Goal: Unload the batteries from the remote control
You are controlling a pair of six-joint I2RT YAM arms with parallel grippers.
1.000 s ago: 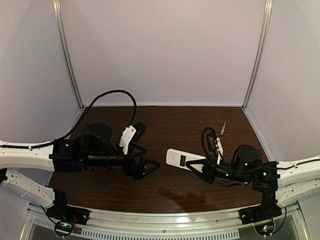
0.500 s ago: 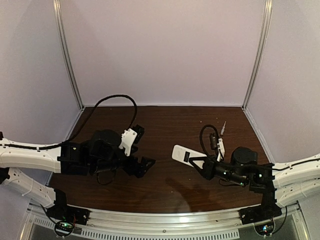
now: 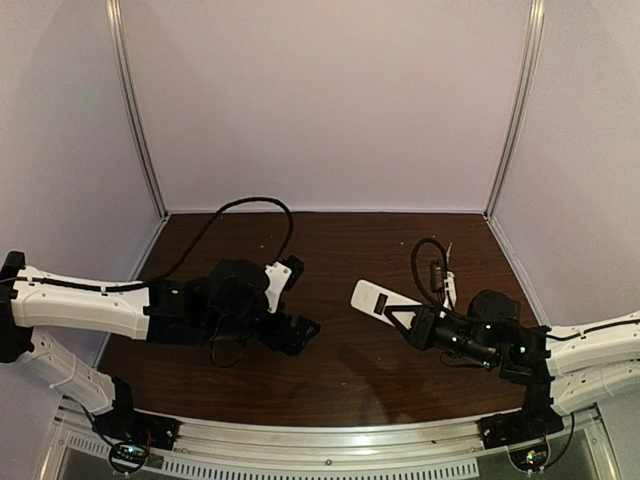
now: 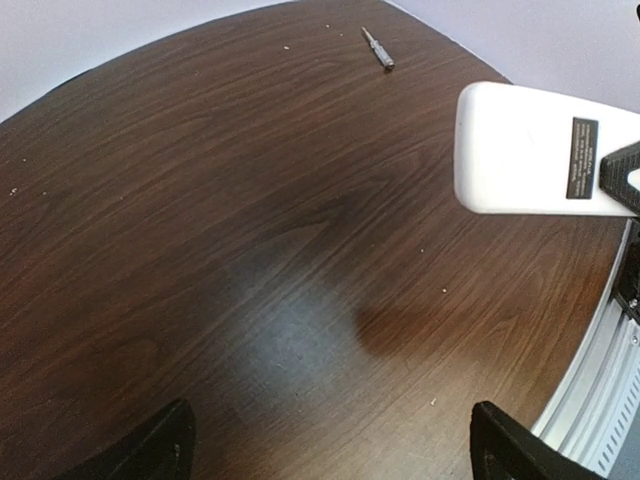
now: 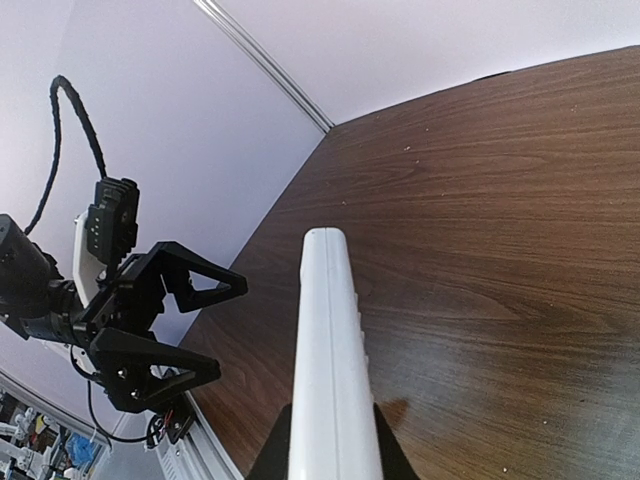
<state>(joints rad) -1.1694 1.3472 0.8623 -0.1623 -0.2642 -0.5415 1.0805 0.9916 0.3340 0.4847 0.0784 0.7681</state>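
My right gripper is shut on the remote control, a white bar held above the table and pointing left toward my left gripper. In the right wrist view the remote runs straight out from between my jaws. In the left wrist view its white back with a dark label shows at the right. My left gripper is open and empty over bare table; it also shows in the right wrist view. No orange battery shows. A slim silvery rod with a dark end lies at the back right; I cannot tell if it is a battery.
The dark wooden table is closed in by pale walls at the back and sides. A metal rail runs along the near edge. A black cable loops above the left arm, and another cable arches over the right wrist.
My right gripper has moved the held remote a little back and right. My left arm has swung right toward the centre with its gripper still open.
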